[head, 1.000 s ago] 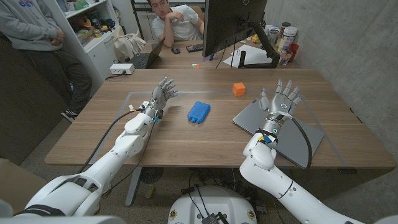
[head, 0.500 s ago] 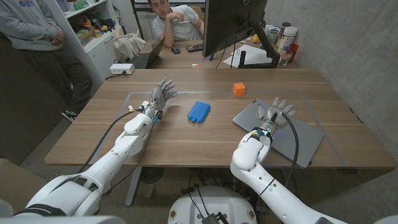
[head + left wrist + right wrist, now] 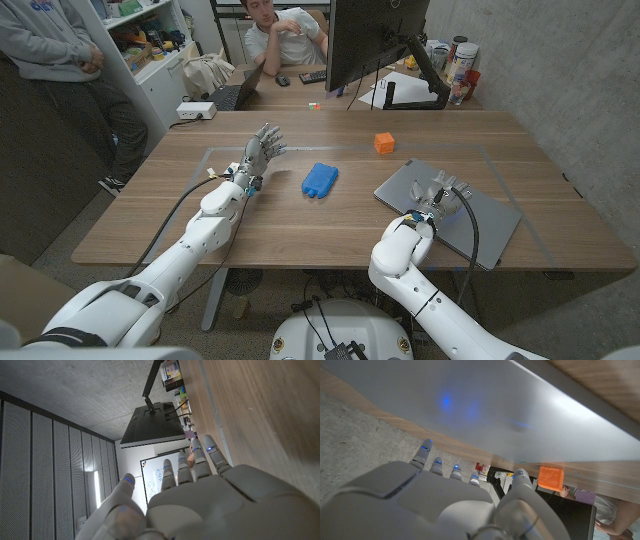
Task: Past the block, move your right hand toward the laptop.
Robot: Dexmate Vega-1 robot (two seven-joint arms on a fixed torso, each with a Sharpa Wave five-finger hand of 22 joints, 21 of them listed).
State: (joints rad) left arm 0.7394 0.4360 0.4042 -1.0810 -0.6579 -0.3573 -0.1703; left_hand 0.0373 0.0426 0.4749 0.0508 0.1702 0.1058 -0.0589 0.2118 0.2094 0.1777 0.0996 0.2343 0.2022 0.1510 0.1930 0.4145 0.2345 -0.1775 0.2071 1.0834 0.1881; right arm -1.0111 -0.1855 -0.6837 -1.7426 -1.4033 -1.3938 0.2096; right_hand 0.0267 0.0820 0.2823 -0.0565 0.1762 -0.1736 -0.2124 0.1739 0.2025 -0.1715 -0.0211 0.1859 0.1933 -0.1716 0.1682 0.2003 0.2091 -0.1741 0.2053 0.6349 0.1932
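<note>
The closed grey laptop [image 3: 480, 215] lies on the table's right side. My right hand [image 3: 438, 191] is low over its lid, fingers spread and holding nothing. In the right wrist view my right hand [image 3: 445, 505] sits close to the grey laptop lid [image 3: 520, 405], and the orange block [image 3: 550, 476] shows beyond it. The orange block [image 3: 384, 143] stands on the table behind the laptop. My left hand [image 3: 259, 153] is raised at the table's left, fingers apart and holding nothing; the left wrist view shows the palm side of my left hand [image 3: 210, 500].
A blue flat object [image 3: 320, 179] lies mid-table between my hands. A black monitor [image 3: 375, 40] on a stand is behind the table, with bottles [image 3: 460, 65] at back right. A person [image 3: 285, 35] sits behind; another [image 3: 60, 60] stands at the left.
My right hand has dropped from a raised, spread pose down to just above the laptop lid. The left hand has not moved.
</note>
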